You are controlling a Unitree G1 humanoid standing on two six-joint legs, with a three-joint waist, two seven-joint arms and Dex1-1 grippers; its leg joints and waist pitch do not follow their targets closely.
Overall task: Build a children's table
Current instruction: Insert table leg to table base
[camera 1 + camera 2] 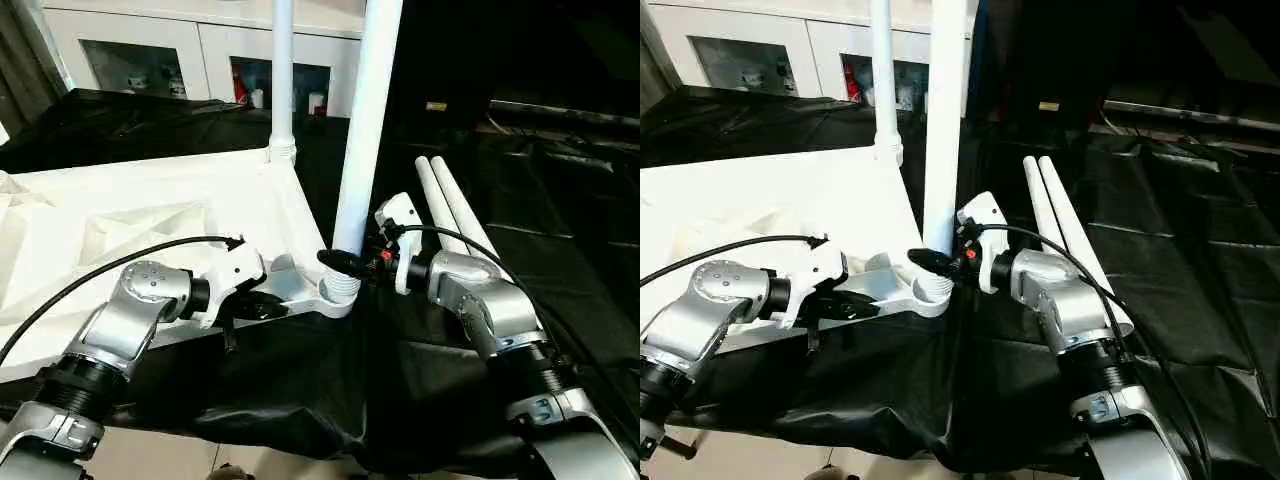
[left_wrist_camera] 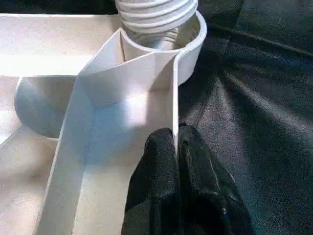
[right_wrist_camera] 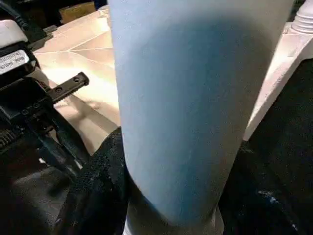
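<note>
The children's table top [image 1: 150,210] lies upside down on black cloth, ribbed underside up. One white leg [image 1: 283,70] stands in the far corner socket. A second leg [image 1: 362,130] stands upright in the near corner socket [image 1: 340,293], its threaded end [image 2: 156,14] sitting in the ring. My right gripper [image 1: 345,263] is shut on this leg just above the socket, a black finger [image 3: 98,186] on each side of the tube [image 3: 190,98]. My left gripper [image 2: 176,147] is shut on the top's thin rim wall [image 2: 174,98] just short of that socket. Two loose legs [image 1: 455,215] lie side by side to the right.
Black cloth [image 1: 300,390] covers the work surface and hangs over its front edge near my arms. A white cabinet [image 1: 200,50] with small items on its shelves stands at the back. A black cable [image 1: 120,260] arcs over my left forearm, and another runs over the right.
</note>
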